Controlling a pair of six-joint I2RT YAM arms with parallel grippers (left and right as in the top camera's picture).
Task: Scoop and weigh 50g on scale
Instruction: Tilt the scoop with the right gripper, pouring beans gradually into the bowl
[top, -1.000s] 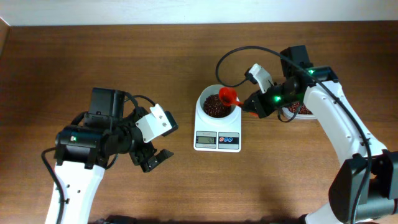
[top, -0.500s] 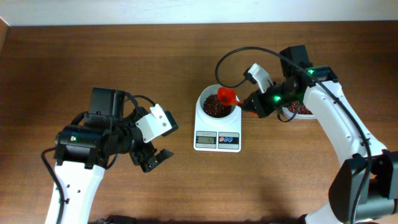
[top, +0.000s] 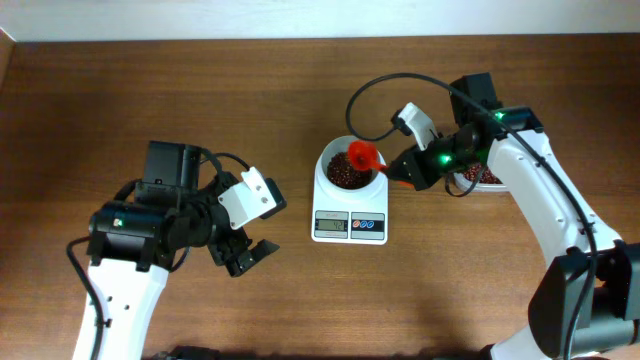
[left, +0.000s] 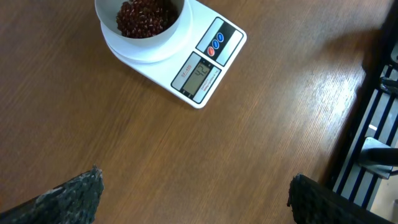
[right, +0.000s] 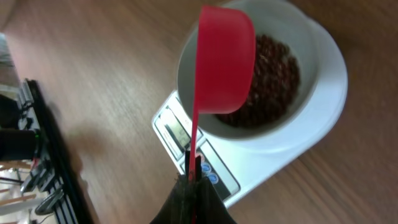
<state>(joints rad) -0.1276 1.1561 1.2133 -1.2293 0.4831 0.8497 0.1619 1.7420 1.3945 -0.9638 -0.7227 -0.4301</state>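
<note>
The white scale (top: 349, 226) sits mid-table, and its round bowl (top: 322, 172) holds dark reddish-brown beans (top: 345, 176). My right gripper (top: 404, 168) is shut on the thin handle of a red scoop (top: 365, 155), which hangs tipped on its side over the bowl's right rim. In the right wrist view the scoop (right: 224, 59) shows its back above the beans (right: 273, 78), with my right gripper (right: 194, 180) clamped on the handle. My left gripper (top: 245, 255) hovers open to the left of the scale, holding nothing. In the left wrist view the scale (left: 199, 71) display reads what looks like 42.
A clear tub (top: 484, 178) with more beans stands right of the scale, partly hidden behind the right arm. A black cable (top: 365, 95) loops above the bowl. Dark rack bars (left: 373, 124) lie past the table edge in the left wrist view.
The right gripper and scoop have edged slightly left over the bowl. The left arm has not moved.
</note>
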